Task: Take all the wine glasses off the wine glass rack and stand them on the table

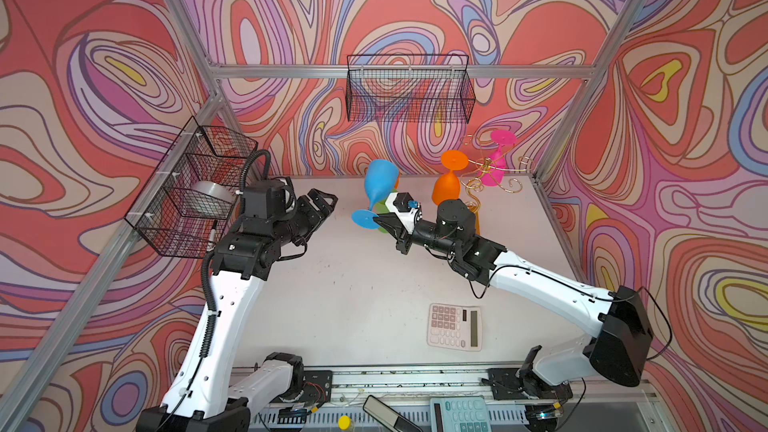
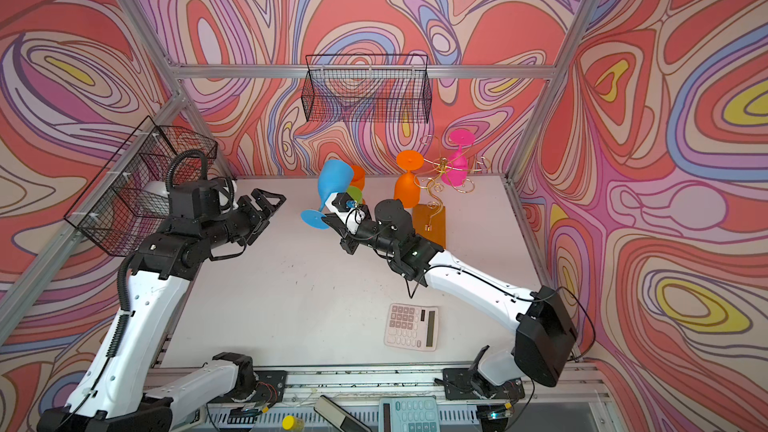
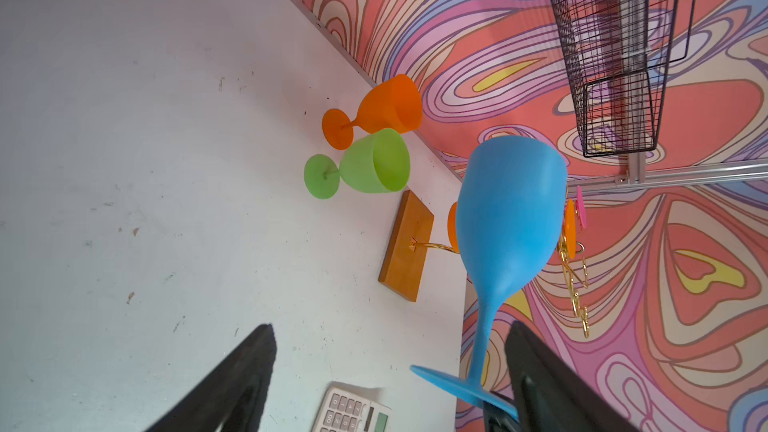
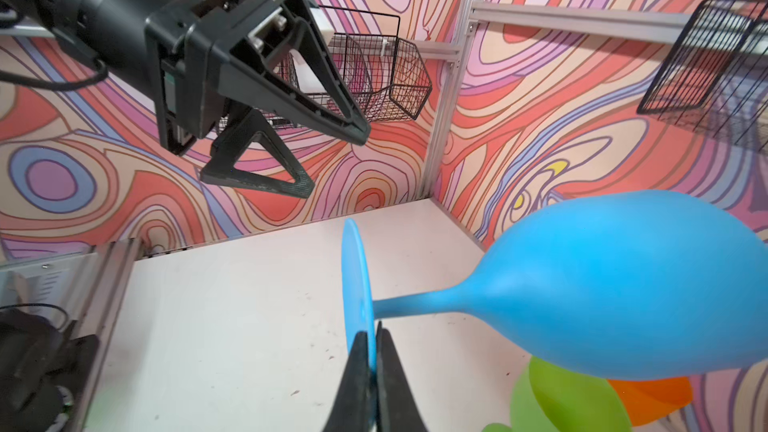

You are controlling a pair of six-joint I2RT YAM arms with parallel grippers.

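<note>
Blue plastic wine glass (image 4: pixel 602 284) pinched at its foot by right hand (image 4: pixel 369 342).
Likely light, stiff, slick; the stem looks surer. Left hand (image 1: pixel 324 201) spread.

Top views look down; close wrist views both show the wine glass (image 3: pixel 511 218).

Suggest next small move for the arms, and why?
Probably ease the left gripper toward the stem of the blue wine glass: its jaws stand open, apart from the glass, while the right gripper pinches only the foot's rim, glass tilted midair.
</note>
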